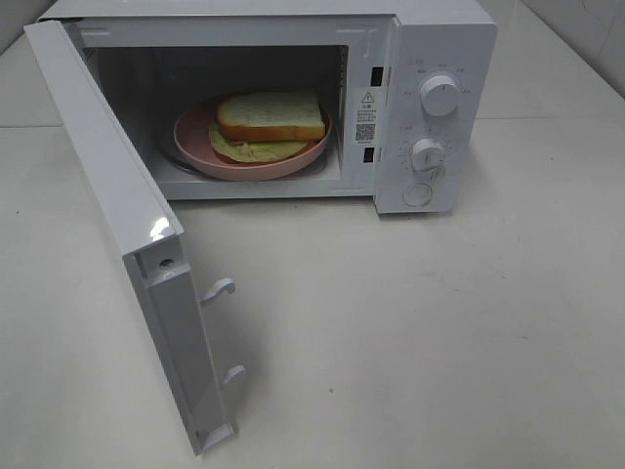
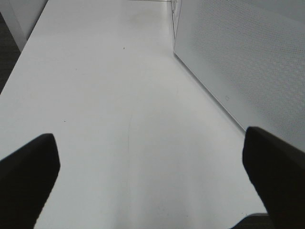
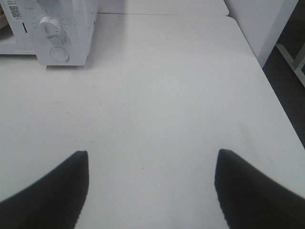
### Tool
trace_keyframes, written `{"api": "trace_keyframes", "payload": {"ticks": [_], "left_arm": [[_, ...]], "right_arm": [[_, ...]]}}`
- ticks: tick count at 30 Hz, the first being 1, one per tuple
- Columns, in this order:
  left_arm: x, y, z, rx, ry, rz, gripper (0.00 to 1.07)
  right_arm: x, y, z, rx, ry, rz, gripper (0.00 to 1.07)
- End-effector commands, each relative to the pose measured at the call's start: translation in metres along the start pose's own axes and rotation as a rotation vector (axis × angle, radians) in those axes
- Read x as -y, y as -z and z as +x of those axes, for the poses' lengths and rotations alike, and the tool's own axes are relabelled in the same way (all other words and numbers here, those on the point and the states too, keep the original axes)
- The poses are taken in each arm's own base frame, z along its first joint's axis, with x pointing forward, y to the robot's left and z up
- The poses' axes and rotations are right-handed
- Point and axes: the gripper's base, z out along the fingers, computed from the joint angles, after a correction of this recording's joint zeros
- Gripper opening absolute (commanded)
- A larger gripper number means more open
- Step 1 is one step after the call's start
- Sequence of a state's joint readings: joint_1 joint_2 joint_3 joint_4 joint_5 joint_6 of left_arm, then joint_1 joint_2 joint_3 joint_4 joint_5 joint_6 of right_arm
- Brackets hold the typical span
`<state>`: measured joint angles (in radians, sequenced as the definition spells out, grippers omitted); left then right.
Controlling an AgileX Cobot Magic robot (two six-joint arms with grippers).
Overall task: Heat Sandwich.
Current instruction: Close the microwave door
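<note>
The sandwich point(image 1: 269, 117), pale bread with a green layer showing under it, lies on a round pink plate point(image 1: 195, 147) inside the white microwave point(image 1: 439, 39). The microwave door point(image 1: 117, 225) is swung wide open toward the front left. Neither arm shows in the exterior high view. In the left wrist view my left gripper point(image 2: 150, 167) is open and empty above the white table, with the door's perforated outer face point(image 2: 248, 57) beside it. In the right wrist view my right gripper point(image 3: 151, 183) is open and empty, back from the microwave's knobs point(image 3: 50, 26).
The microwave has two round knobs point(image 1: 439, 95) and a round button point(image 1: 418, 193) on its right panel. Two latch hooks point(image 1: 220, 289) stick out from the door's edge. The white table point(image 1: 439, 332) ends at an edge on the right point(image 3: 281, 95).
</note>
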<state>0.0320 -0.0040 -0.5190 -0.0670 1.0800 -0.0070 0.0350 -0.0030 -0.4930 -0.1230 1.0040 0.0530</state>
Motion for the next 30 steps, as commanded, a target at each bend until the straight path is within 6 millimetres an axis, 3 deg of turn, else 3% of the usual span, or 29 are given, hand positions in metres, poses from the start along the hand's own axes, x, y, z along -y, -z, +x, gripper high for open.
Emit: {"api": "trace_keyframes", "payload": {"ticks": [1,15,23,26,29,30], "left_arm": [[0.000,0.002,0.001,0.024,0.002,-0.002,1.00],[0.002,0.002,0.000,0.026,0.015,0.016,1.00],[0.002,-0.005,-0.024,0.067,0.020,0.018,0.99],[0.002,-0.014,-0.029,0.031,0.025,0.015,0.95],[0.001,-0.029,-0.038,-0.017,0.031,0.010,0.78],[0.001,-0.029,-0.038,-0.017,0.031,0.010,0.78]], "right_arm": [[0.000,0.004,0.001,0.038,-0.009,0.006,0.71],[0.000,0.004,0.001,0.038,-0.009,0.006,0.71],[0.000,0.004,0.001,0.038,-0.009,0.006,0.71],[0.000,0.004,0.001,0.038,-0.009,0.006,0.71],[0.000,0.004,0.001,0.038,-0.009,0.006,0.71],[0.000,0.004,0.001,0.038,-0.009,0.006,0.71]]}}
